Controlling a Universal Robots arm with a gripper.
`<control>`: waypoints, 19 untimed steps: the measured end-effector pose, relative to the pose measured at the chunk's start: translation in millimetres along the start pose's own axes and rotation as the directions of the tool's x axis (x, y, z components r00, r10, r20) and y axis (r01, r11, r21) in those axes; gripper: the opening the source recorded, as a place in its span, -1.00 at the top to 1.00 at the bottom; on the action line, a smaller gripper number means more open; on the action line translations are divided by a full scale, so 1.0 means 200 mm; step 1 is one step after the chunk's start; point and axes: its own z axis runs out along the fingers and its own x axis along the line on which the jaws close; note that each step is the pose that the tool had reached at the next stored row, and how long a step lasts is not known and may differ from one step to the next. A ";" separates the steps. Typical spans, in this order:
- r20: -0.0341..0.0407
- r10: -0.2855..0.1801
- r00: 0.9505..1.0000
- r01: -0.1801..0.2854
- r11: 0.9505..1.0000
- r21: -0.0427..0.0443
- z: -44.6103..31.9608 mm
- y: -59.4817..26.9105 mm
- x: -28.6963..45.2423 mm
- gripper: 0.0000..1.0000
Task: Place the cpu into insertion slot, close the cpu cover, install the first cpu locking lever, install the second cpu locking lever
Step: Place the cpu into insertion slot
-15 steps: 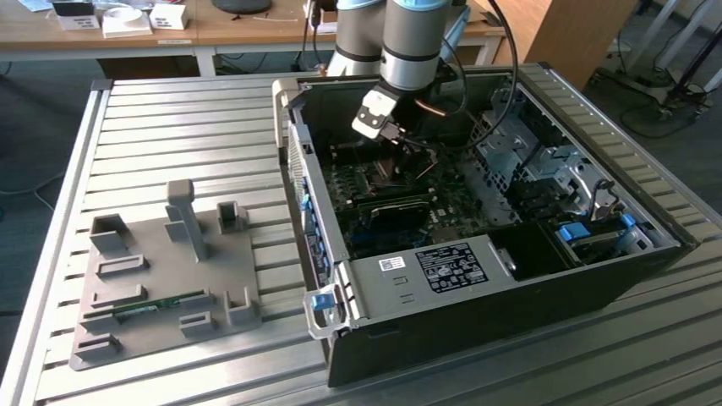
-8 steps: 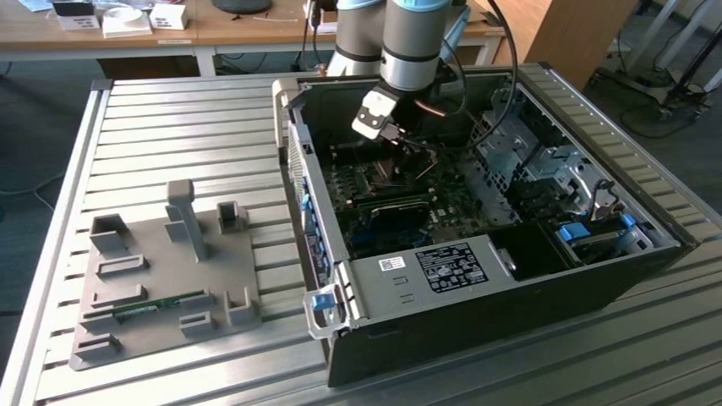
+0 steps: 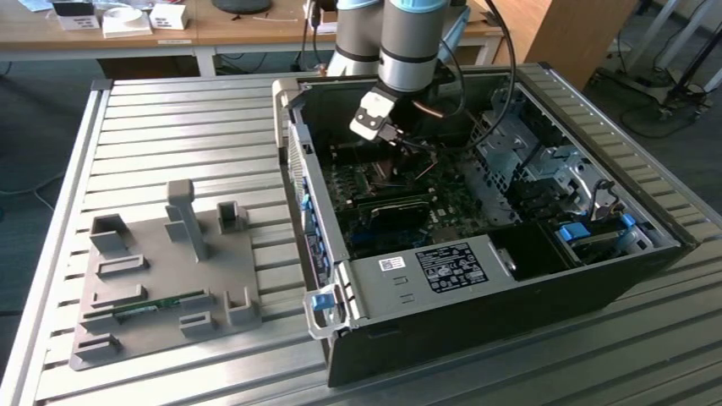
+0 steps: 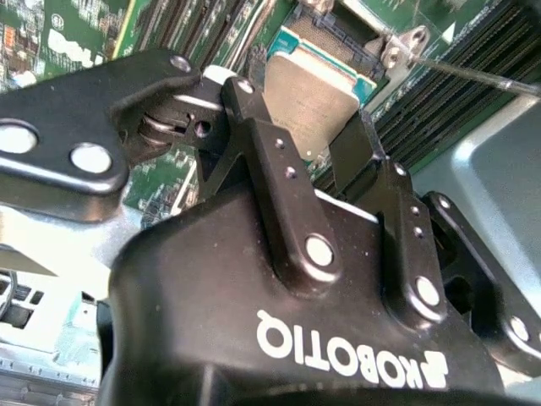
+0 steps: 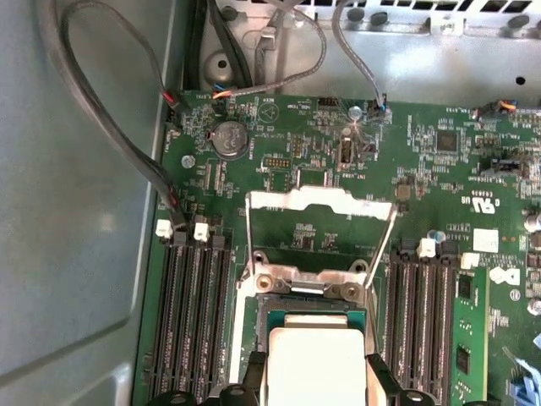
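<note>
My gripper (image 5: 317,378) is shut on the cpu (image 5: 317,355), a flat square chip with a silver-grey top, one black finger on each of two opposite edges. In the second wrist view the same cpu (image 4: 308,85) sits between the fingers (image 4: 254,127). It hangs right over the insertion slot (image 5: 311,302), whose dark recess and metal rim show past the chip's far edge; contact cannot be told. The cpu cover (image 5: 321,199), a silver frame with a window, stands swung open behind the slot. Two thin wire levers (image 5: 250,245) rise beside it. In the exterior view the gripper (image 3: 390,139) reaches down into the case.
Black memory slots (image 5: 190,313) flank the socket on both sides. Grey cables (image 5: 110,127) loop along the case wall, and a coin battery (image 5: 230,137) sits farther back. The open computer case (image 3: 485,254) lies on a slatted table, with a grey fixture plate (image 3: 169,279) on the exterior view's left.
</note>
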 end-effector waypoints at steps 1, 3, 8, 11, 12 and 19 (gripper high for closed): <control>0.001 0.006 1.000 -0.006 1.000 0.000 0.000 -0.003 0.000 -0.08; 0.001 0.018 1.000 -0.018 1.000 0.000 0.000 -0.006 0.000 -0.08; 0.003 0.039 0.999 -0.039 0.999 0.001 0.007 -0.006 0.006 -0.08; 0.003 0.042 0.999 -0.042 0.999 0.001 0.007 -0.006 0.006 -0.08; 0.003 0.042 0.999 -0.042 0.999 0.001 0.007 -0.006 0.006 -0.08; 0.003 0.042 0.999 -0.042 0.999 0.001 0.025 -0.007 0.006 -0.08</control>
